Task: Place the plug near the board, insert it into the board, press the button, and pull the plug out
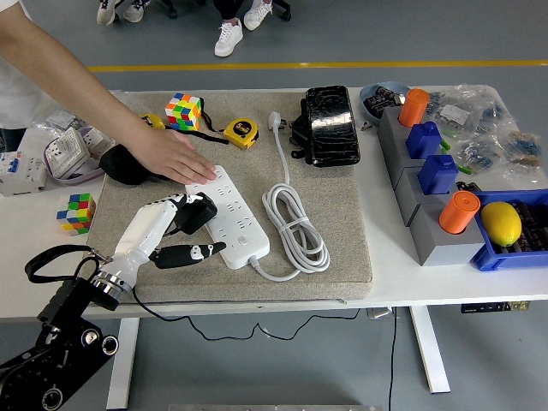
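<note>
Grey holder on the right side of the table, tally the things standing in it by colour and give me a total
Orange cylinders: 2 — far one, near one
Blue blocks: 2 — far one, near one
Total: 4 in the grey holder

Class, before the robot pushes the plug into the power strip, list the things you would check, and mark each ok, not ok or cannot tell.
1. Left robot hand grips the black plug: ok.
2. Plug at the power strip left edge: ok.
3. Prongs lined up with a socket: cannot tell, they are hidden.
4. Strip held steady: ok, a person's hand presses its far end.
5. Plug's black cable hangs free below the table: ok.
</note>
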